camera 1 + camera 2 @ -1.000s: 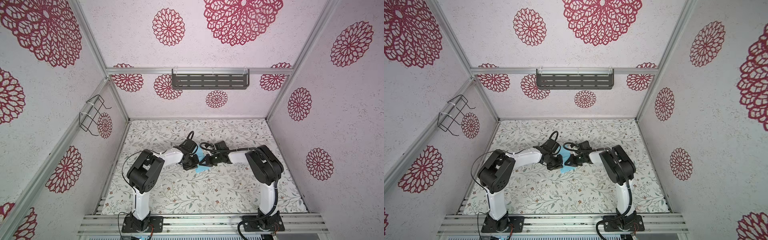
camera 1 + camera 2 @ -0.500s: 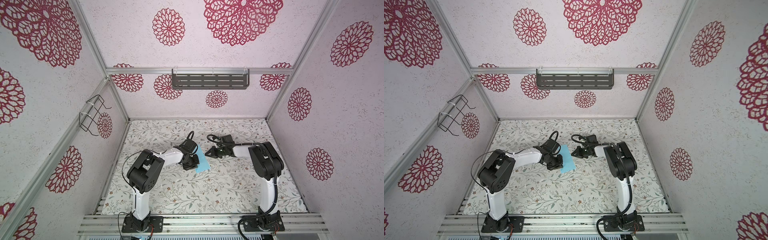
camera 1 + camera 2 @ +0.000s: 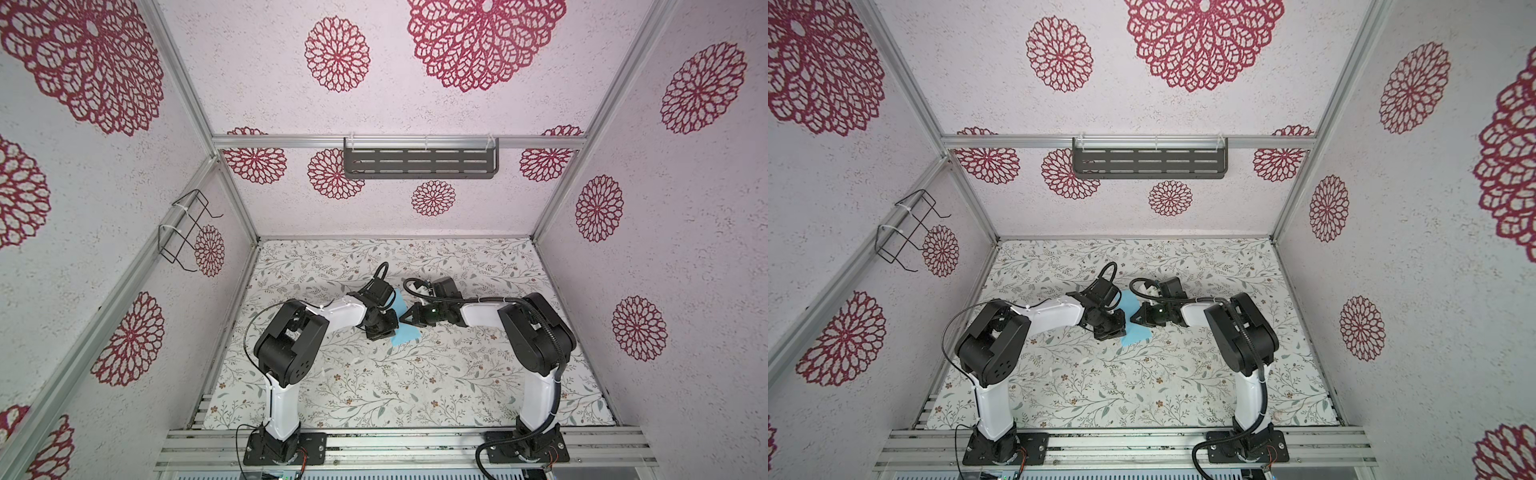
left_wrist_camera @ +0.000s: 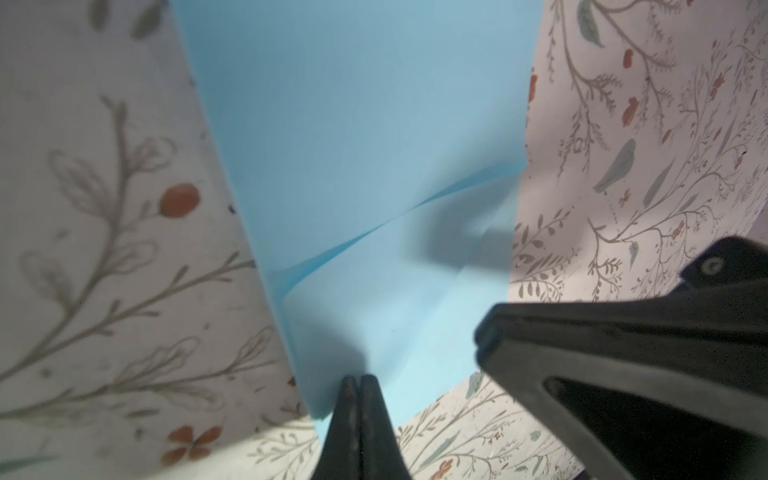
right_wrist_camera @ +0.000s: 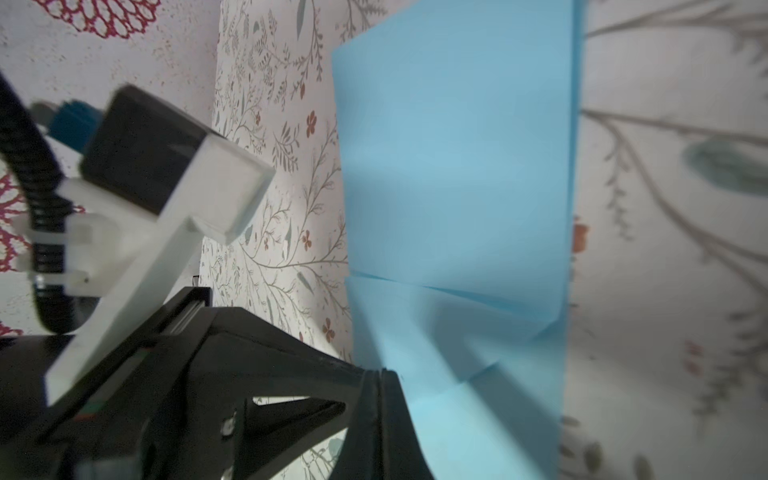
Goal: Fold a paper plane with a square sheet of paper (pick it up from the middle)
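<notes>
The square sheet of paper [image 3: 407,334] [image 3: 1134,334] is light blue and lies folded into a narrow strip on the floral table, mid-way between the arms. In the wrist views the square sheet of paper [image 4: 374,124] [image 5: 457,166] shows a slanted crease with a raised flap. My left gripper [image 3: 395,325] [image 3: 1123,325] [image 4: 358,380] is shut, its tips resting on the paper's near edge. My right gripper [image 3: 402,319] [image 3: 1132,320] [image 5: 379,374] is shut too, and its tip hovers a little above the paper near the left one. Whether the left one pinches a layer is hidden.
The floral table [image 3: 415,395] is walled in on three sides. A wire basket [image 3: 185,232] hangs on the left wall. A dark slotted shelf [image 3: 419,162] is fixed to the back wall. Both arm bases stand on the front rail.
My right gripper had pulled back toward the far side half a second ago and has now come back over the paper. The left gripper stays where it was.
</notes>
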